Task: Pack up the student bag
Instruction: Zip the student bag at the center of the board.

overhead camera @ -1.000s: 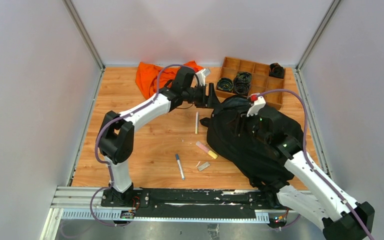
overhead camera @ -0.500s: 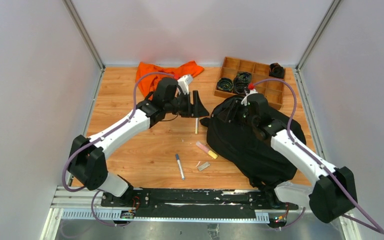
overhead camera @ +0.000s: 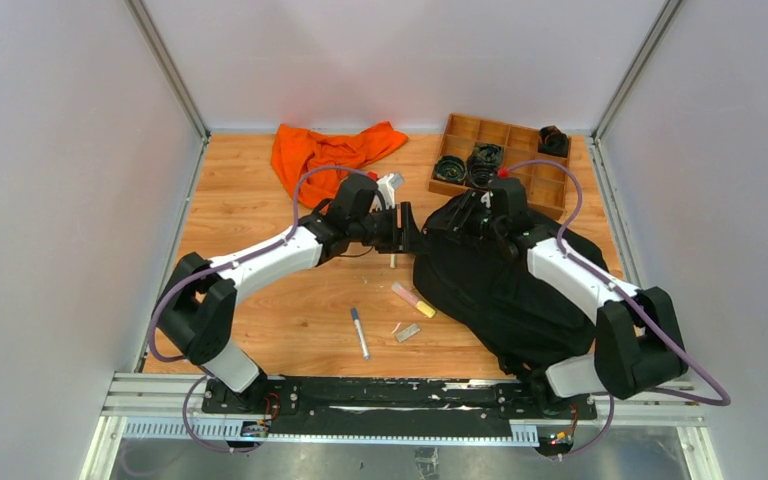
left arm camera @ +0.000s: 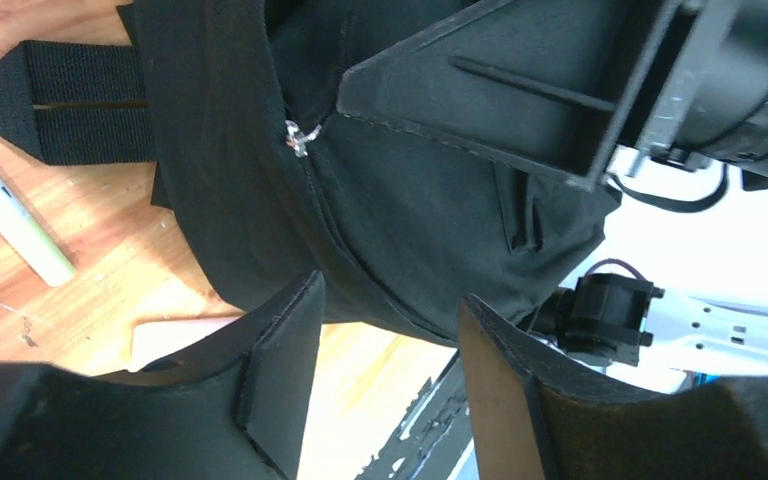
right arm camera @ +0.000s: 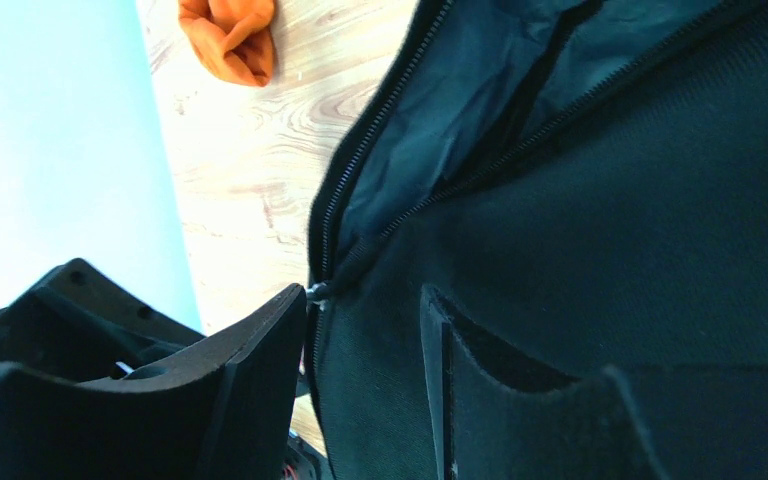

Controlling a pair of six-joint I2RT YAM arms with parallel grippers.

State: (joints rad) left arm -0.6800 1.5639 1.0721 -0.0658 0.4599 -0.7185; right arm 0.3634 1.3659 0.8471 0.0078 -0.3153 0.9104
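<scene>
- We see the student bag [overhead camera: 505, 285] lying on the right half of the wooden table [overhead camera: 260, 200], just in front of the compartment tray [overhead camera: 513, 133]; in the right wrist view its zip stands partly open
- Our left gripper [left arm camera: 390, 300] is at the bag's left edge, jaws spread, holding nothing; a silver zip pull [left arm camera: 298, 138] shows beyond them
- Our right gripper [right arm camera: 360, 300] is at the bag's top, jaws parted either side of the zip line, not clamped
- An orange cloth [overhead camera: 325, 150] lies at the far edge; a marker [overhead camera: 359, 332] and a highlighter [overhead camera: 413, 299] lie left of the bag
</scene>
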